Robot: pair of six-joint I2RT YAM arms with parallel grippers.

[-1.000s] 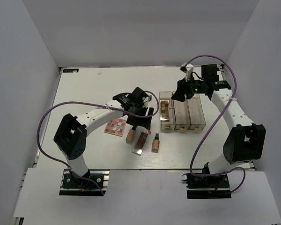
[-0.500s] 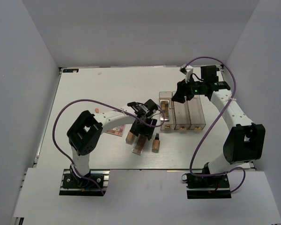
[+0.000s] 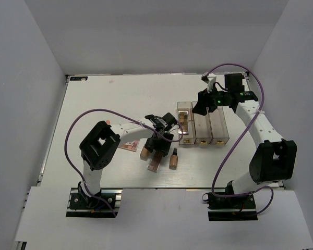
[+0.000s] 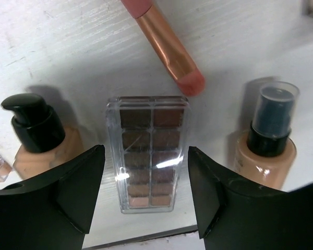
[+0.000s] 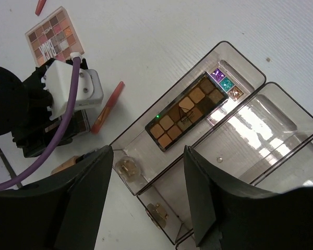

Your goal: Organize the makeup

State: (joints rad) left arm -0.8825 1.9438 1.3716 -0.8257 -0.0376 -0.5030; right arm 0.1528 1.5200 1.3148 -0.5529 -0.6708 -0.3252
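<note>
Makeup is partly sorted: one brown palette [image 5: 188, 112] lies in the end compartment of the clear box [image 5: 281, 135], on the left arm's side; the rest sits on the table [image 3: 94, 104] beside that compartment. Change over the last second: left gripper [image 4: 146, 174] has come down over the narrow palette [image 4: 146, 153]; this lies between a pump bottle [image 4: 39, 143] and a clear-capped bottle [image 4: 266, 143], pink stick [image 4: 164, 44] just beyond. Jaws have narrowed but stand apart, straddling the narrow palette, nothing gripped yet; judged next for the box. Right gripper [image 5: 146, 195] hangs spread and empty over the box. Square palette carries lettering, too small to read; no other writing legible.
</note>
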